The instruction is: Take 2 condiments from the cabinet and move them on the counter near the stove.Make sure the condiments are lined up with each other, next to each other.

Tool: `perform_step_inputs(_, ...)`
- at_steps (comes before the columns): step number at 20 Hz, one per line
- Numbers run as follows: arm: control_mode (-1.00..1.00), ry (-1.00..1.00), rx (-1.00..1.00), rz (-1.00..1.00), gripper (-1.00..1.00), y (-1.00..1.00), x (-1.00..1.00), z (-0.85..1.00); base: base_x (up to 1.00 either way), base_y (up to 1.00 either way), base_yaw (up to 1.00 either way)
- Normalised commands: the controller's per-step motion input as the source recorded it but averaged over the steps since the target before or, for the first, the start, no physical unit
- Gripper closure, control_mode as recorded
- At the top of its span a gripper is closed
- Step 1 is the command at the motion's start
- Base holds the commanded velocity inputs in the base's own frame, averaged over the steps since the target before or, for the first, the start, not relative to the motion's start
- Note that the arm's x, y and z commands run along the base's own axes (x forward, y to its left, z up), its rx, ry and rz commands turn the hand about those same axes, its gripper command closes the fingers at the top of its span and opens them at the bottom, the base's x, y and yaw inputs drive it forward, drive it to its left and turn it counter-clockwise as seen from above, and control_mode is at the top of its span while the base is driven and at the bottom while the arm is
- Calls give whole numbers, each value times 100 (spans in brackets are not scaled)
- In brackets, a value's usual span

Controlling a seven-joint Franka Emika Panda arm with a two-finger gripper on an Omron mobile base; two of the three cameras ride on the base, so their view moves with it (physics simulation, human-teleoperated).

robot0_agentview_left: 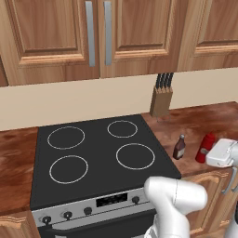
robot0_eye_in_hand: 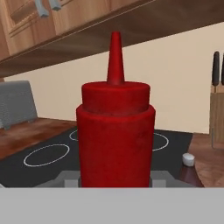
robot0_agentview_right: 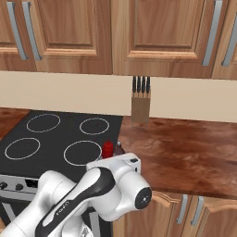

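An upright red squeeze bottle (robot0_eye_in_hand: 116, 131) with a pointed nozzle stands between the fingers of my gripper (robot0_eye_in_hand: 114, 180), which is shut on its lower body. It sits low on the reddish-brown counter (robot0_agentview_left: 195, 125), just right of the black stove (robot0_agentview_left: 97, 153). In the left base view the red bottle (robot0_agentview_left: 206, 146) is a short gap to the right of the dark brown sauce bottle (robot0_agentview_left: 179, 148), with the gripper (robot0_agentview_left: 210, 154) reaching in from the right. From the other side, the red bottle (robot0_agentview_right: 107, 149) and brown bottle (robot0_agentview_right: 119, 148) peek over the gripper (robot0_agentview_right: 110, 156). The cabinet is in view.
A wooden knife block (robot0_agentview_left: 161, 100) stands against the back wall behind the bottles. Closed wooden door cabinets (robot0_agentview_left: 93, 32) hang overhead. Bare counter (robot0_agentview_right: 185, 148) stretches to the right. A grey appliance (robot0_eye_in_hand: 15, 105) sits on the counter beyond the stove's far side.
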Motion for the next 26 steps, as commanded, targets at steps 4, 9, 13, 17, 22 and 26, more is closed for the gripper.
perform_step_inputs(4, -100, 0, 0, 0, 100, -1, 8, -15, 0, 0, 0)
perform_step_inputs(9, -100, 0, 2, 0, 100, -5, 1, -8, 0, 0, 0)
perform_step_inputs(13, -100, 0, 0, 0, 100, -19, 15, -13, 0, 0, 0)
perform_step_inputs(17, -100, -1, 1, 0, 100, -18, 24, -22, 0, 0, 0)
perform_step_inputs(22, -100, 0, 0, 0, 100, -20, 27, -22, 0, 0, 0)
perform_step_inputs(26, -100, 0, 0, 1, 100, -7, 6, -13, 0, 0, 0)
